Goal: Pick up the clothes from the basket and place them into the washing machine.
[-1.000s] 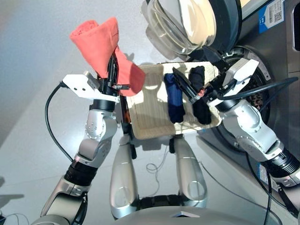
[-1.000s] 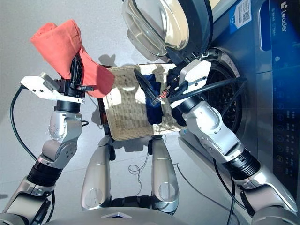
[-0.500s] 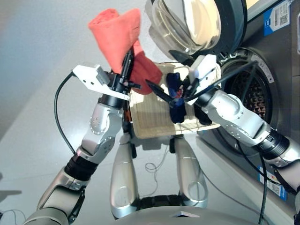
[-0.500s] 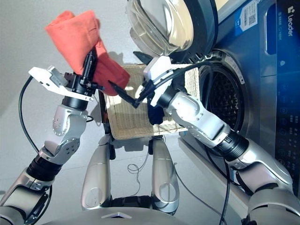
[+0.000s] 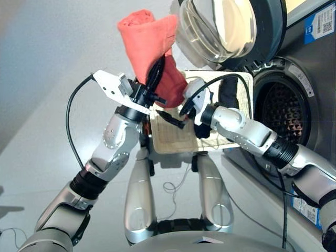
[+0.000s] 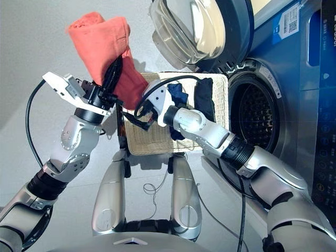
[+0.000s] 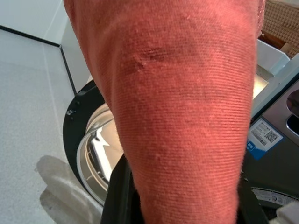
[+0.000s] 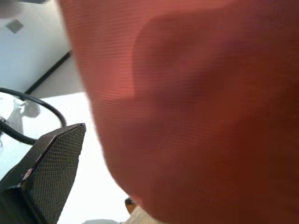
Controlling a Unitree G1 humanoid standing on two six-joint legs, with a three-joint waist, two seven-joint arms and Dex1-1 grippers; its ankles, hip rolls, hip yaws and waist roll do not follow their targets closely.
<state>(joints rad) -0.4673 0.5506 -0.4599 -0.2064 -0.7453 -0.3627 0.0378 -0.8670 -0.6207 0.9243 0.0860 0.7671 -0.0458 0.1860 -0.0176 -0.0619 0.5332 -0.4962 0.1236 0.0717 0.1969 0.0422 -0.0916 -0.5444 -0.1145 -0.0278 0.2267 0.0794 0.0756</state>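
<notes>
1. Your left gripper [image 5: 156,73] stays clamped on the coral-red tube-shaped cloth bundle [image 5: 148,37], raised beside the round black-rimmed glass porthole door [image 5: 220,29].
2. Your right gripper [image 5: 170,116], fingers apart and empty, has swung across from the basket's far side within the last second and now sits just under the red cloth's hanging end.
3. Behind both arms lies the wide cream-white woven wicker basket [image 6: 152,144], with the navy blue cloth bundle [image 6: 177,94] and black cloth bundle [image 6: 203,97] still inside.
4. Beyond gapes the large dark grey washing machine [image 5: 310,68], its perforated metal drum [image 5: 281,107] showing no cloth.
5. You seem to be setting up a handover: the right arm is nearer the opening.
</notes>
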